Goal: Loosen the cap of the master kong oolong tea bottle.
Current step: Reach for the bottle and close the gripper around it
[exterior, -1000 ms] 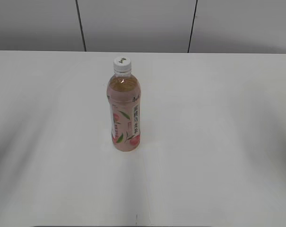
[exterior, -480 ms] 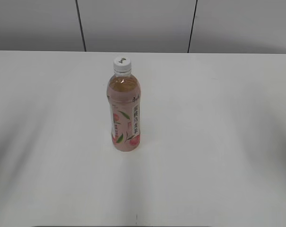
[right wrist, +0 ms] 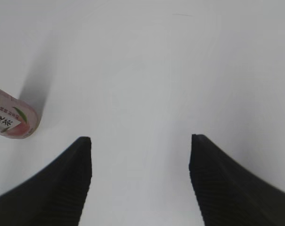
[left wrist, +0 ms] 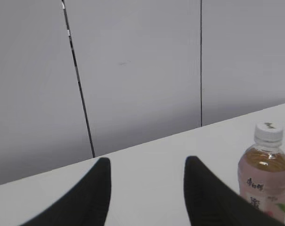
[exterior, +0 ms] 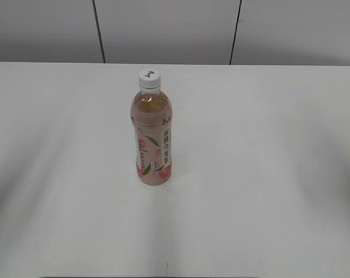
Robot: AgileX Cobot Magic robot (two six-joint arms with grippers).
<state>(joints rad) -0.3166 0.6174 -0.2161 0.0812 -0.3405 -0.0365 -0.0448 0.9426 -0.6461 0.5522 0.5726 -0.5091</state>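
The master kong oolong tea bottle (exterior: 153,142) stands upright near the middle of the white table, amber tea above its pink peach label. Its white cap (exterior: 150,77) is on the neck. No gripper shows in the exterior view. In the left wrist view my left gripper (left wrist: 147,162) is open and empty, with the bottle (left wrist: 266,181) and cap (left wrist: 268,132) off to its right. In the right wrist view my right gripper (right wrist: 140,140) is open and empty above the bare table; only the bottle's base (right wrist: 12,120) shows at the left edge.
The white table (exterior: 267,174) spreads around the bottle on all sides. A grey panelled wall (exterior: 169,29) with dark vertical seams stands behind the table's far edge.
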